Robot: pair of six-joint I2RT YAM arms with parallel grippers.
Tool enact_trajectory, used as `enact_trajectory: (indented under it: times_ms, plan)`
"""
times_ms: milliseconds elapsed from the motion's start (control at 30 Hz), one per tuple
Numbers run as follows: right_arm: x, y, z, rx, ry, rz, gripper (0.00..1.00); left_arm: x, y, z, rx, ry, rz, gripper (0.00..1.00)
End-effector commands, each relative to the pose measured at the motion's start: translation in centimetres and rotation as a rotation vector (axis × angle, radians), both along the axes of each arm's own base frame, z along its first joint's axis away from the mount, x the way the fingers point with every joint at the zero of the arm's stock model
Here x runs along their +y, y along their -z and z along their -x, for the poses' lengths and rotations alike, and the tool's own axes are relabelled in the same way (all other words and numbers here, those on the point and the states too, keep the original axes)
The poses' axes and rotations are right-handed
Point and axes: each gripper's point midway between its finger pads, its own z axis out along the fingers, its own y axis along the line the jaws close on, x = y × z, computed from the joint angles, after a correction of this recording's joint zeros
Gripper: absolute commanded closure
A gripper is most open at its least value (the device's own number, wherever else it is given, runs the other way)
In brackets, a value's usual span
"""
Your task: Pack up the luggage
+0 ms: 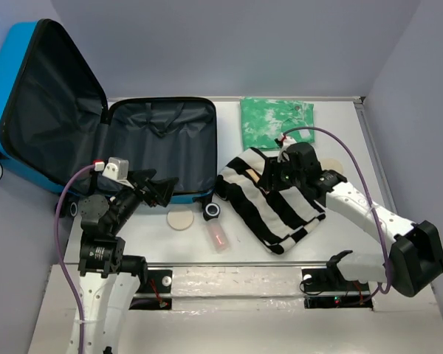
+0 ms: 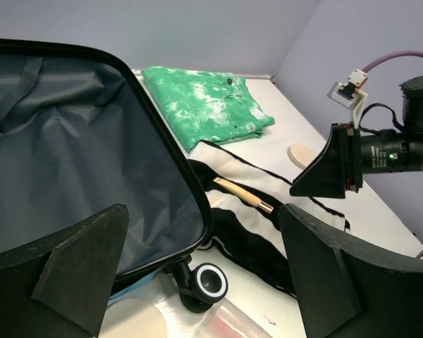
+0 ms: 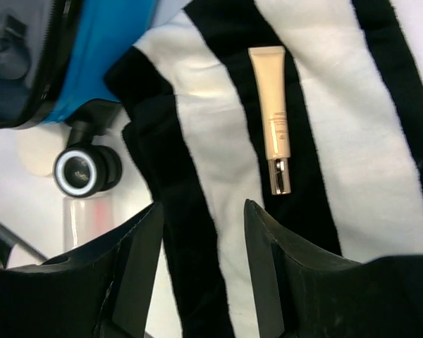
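The luggage (image 1: 162,144) lies open at the left, a blue shell with black lining, its lid propped up at its left. My left gripper (image 1: 161,190) hovers open over its front right corner by a wheel (image 2: 210,282), nothing between the fingers (image 2: 77,274). A black-and-white striped cloth (image 1: 277,210) lies to the right of the case, with a cream tube (image 3: 275,116) resting on it. My right gripper (image 3: 203,206) hangs open just above the striped cloth (image 3: 218,211), short of the tube, holding nothing.
A folded green cloth (image 1: 277,122) lies at the back of the table. In front of the case are a beige round disc (image 1: 181,220) and a clear bottle with pink inside (image 1: 218,237). Walls stand close at the back and right.
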Motion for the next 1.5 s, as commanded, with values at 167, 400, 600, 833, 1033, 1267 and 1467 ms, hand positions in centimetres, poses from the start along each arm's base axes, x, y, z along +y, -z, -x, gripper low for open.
enact_trajectory:
  times_ms: [167, 400, 600, 833, 1033, 1267, 1467]
  plan:
    - [-1.4, 0.7, -3.3, -0.022, 0.085, 0.151, 0.50, -0.5, -1.2, 0.9, -0.055, 0.039, 0.005, 0.01]
    - [-2.6, 2.9, -5.0, 0.019, 0.114, 0.303, 0.50, -0.6, -0.8, 0.6, -0.035, 0.043, 0.008, 0.01]
    - [-1.9, 4.7, -5.9, 0.060, 0.074, 0.342, 0.50, -0.8, -0.8, 0.7, -0.041, 0.053, 0.009, 0.01]
    - [-1.1, 7.0, -7.0, 0.105, 0.047, 0.375, 0.59, -0.9, -0.7, 0.8, -0.035, 0.064, 0.009, 0.01]
    - [-0.7, 8.8, -7.2, 0.145, 0.026, 0.389, 0.63, -0.9, -0.6, 0.8, -0.034, 0.066, 0.009, 0.01]
    - [-0.1, 7.8, -6.7, 0.129, 0.000, 0.369, 0.58, -1.0, -0.5, 0.7, -0.030, 0.067, 0.010, 0.01]
    - [-0.3, 9.4, -6.3, 0.169, -0.005, 0.390, 0.65, -0.9, -0.6, 0.8, -0.034, 0.064, 0.010, 0.01]
